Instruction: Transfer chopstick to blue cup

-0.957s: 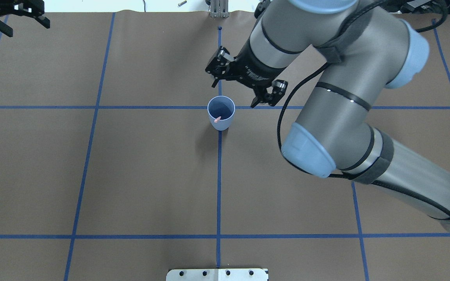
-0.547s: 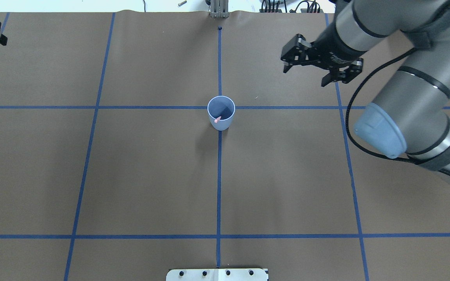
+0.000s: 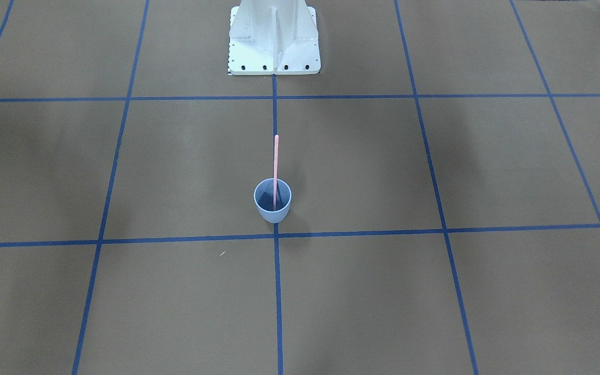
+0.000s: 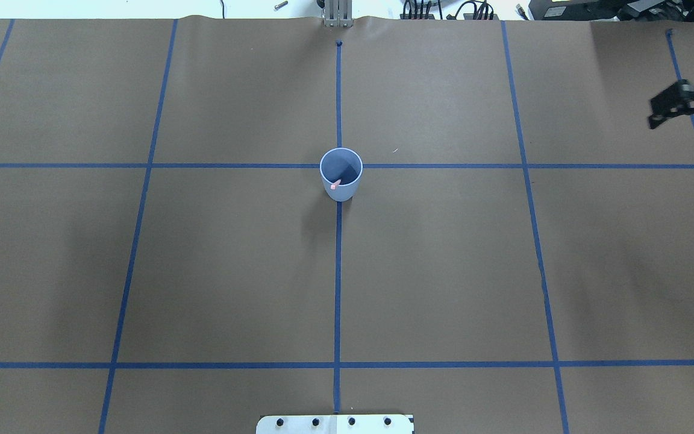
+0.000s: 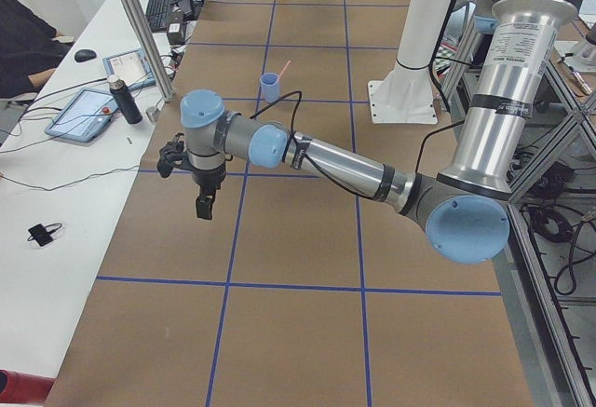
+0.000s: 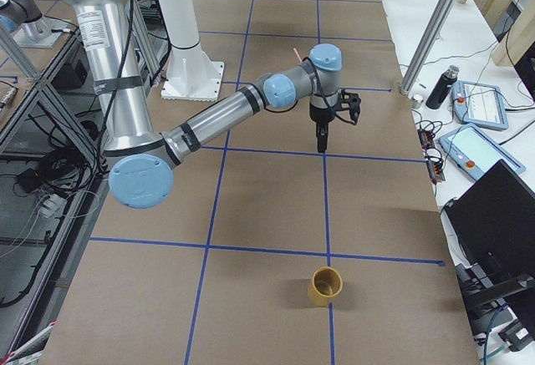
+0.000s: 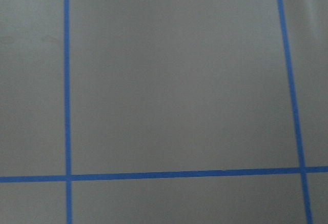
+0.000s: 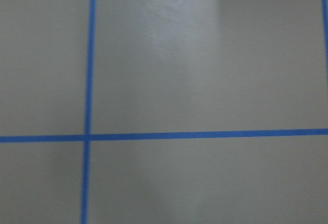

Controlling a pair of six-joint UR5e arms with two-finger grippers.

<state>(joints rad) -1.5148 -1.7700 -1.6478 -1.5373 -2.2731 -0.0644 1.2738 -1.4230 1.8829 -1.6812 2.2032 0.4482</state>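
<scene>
The blue cup (image 4: pixel 341 175) stands upright at the table's centre, on the crossing of the blue tape lines. The pale-pink chopstick (image 3: pixel 276 164) stands in it, leaning on the rim on the robot's side and reaching far above the cup (image 3: pixel 273 204). From overhead only the chopstick's tip (image 4: pixel 335 184) shows. My right gripper (image 4: pixel 683 117) hangs at the far right edge, well away from the cup, open and holding nothing. My left gripper (image 5: pixel 184 188) shows only in the exterior left view, over the table's left end. Whether it is open or shut I cannot tell.
A yellow cup (image 6: pixel 326 286) stands near the table's right end. The robot's white base (image 3: pixel 274 36) is behind the blue cup. Beside the table's left end is a side desk with tablets (image 5: pixel 88 109), a bottle (image 5: pixel 121 100) and a seated person (image 5: pixel 23 39).
My right gripper has swung away from just beside the cup to the far right edge, still open. My left gripper has left the overhead view at the top left. Cup and chopstick stayed put.
</scene>
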